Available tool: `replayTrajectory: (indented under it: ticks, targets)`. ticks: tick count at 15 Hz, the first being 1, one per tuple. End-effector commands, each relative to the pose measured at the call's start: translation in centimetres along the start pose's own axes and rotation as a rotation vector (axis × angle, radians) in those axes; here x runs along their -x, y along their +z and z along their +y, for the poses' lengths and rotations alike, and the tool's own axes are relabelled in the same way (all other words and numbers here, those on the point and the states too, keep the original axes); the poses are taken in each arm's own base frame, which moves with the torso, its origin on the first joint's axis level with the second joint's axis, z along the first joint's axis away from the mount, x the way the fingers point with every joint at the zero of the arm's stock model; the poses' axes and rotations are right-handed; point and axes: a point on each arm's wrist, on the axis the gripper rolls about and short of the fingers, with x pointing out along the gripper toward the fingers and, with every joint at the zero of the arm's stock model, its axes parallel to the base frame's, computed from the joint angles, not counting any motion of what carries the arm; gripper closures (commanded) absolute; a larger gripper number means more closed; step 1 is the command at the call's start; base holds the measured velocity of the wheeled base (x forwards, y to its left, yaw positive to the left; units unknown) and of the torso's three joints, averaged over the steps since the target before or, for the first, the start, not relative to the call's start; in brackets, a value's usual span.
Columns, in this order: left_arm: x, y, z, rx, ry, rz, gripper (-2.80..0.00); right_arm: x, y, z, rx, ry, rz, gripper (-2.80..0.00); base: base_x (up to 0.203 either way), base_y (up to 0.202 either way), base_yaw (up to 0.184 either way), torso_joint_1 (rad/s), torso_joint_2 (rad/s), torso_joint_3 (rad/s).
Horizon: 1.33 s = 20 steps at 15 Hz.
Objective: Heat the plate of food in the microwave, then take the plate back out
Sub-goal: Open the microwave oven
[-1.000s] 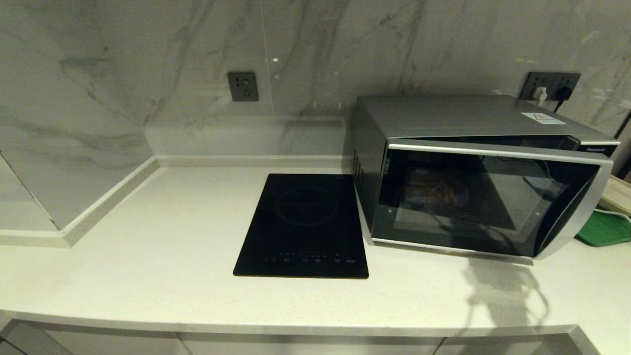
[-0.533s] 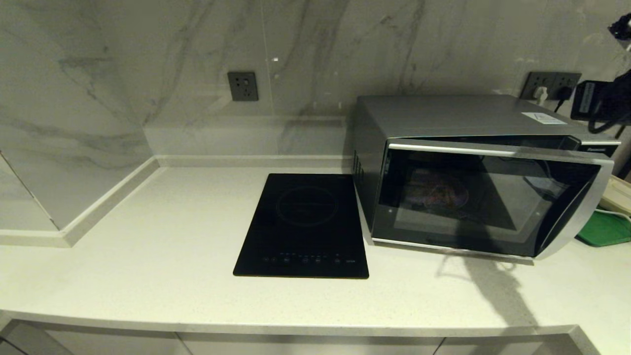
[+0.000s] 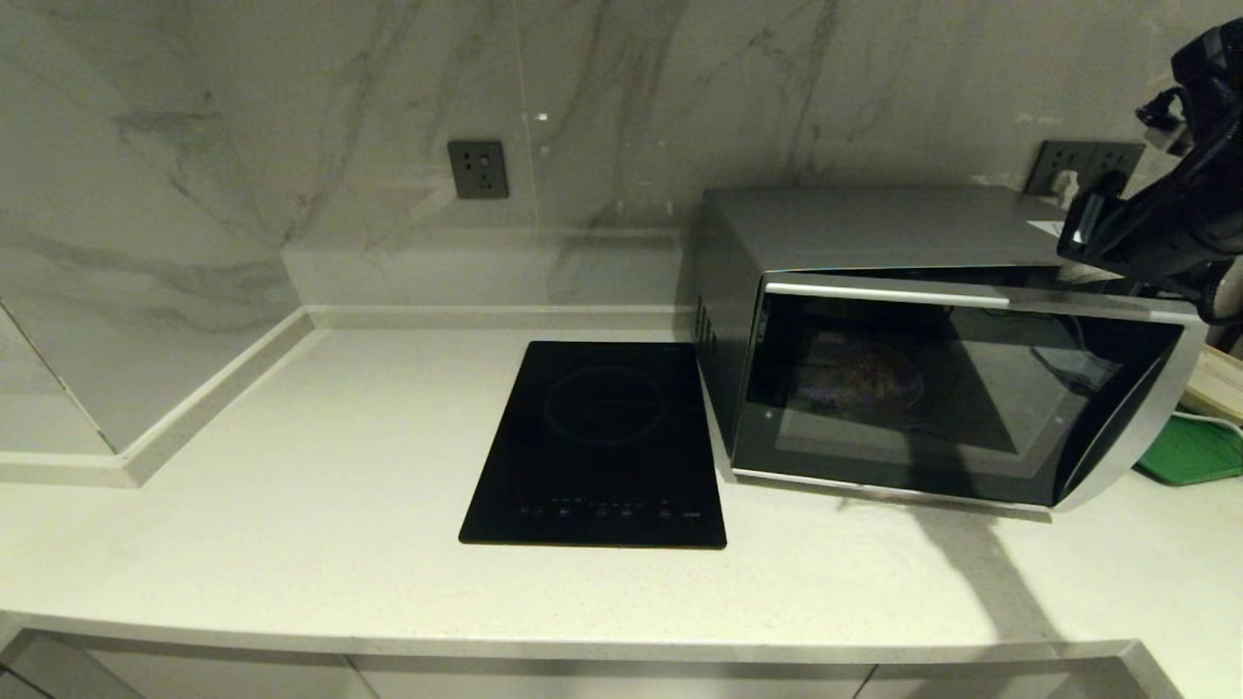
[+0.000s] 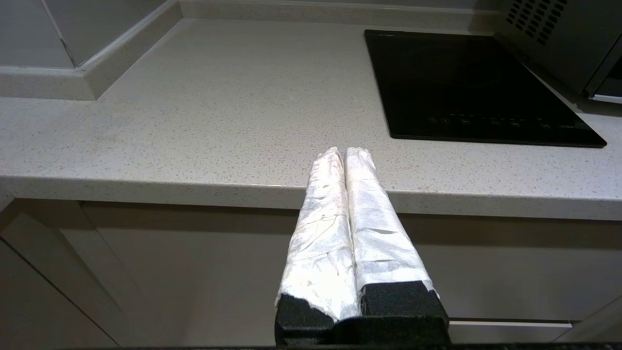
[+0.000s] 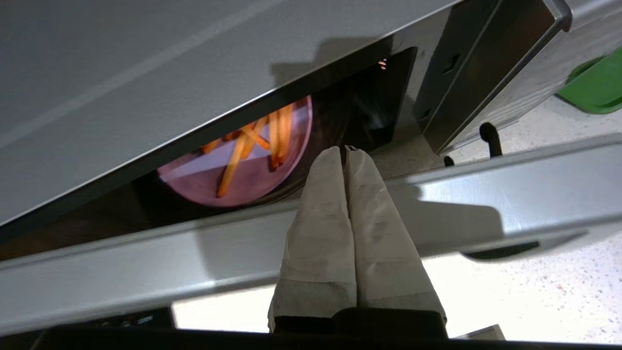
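Hovering over the microwave (image 3: 932,388), brand lettering seemingly unreadable.

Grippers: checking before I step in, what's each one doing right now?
Left gripper: shut, empty, parked at the counter edge.
Right gripper: shut, empty, above the microwave door gap.

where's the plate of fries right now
The plate of fries sits inside the microwave, seen dimly through its ajar door in the head view, right of the induction hob.

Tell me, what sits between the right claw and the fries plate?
In the right wrist view, only the door's silver top edge; the shut right claw looks over it at the plate inside the microwave.
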Motion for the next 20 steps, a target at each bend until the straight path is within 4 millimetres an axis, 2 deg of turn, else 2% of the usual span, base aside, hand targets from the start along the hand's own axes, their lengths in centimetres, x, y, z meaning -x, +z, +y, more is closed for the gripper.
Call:
replayTrajectory:
  ticks: [1,5,8,13,20]
  targets:
    - [0.0,0.0,0.0,0.0,0.0,0.0,0.0,-1.2,0.0,-0.4,-0.007,-0.02,0.012,0.0,0.0,0.0,0.0,0.0,0.0,0.0]
    - [0.0,0.0,0.0,0.001,0.0,0.0,0.0,-2.4,0.2,-1.1,-0.022,-0.044,0.012,0.0,0.0,0.0,0.0,0.0,0.0,0.0]
    - [0.0,0.0,0.0,0.0,0.0,0.0,0.0,-2.1,0.3,-1.2,-0.024,-0.043,0.008,0.0,0.0,0.0,0.0,0.0,0.0,0.0]
    - [0.0,0.0,0.0,-0.001,0.0,0.0,0.0,0.1,0.2,-1.6,-0.019,-0.036,0.036,0.0,0.0,0.0,0.0,0.0,0.0,0.0]
    - [0.0,0.0,0.0,-0.001,0.0,0.0,0.0,4.3,-0.8,-2.5,-0.023,-0.008,0.128,0.0,0.0,0.0,0.0,0.0,0.0,0.0]
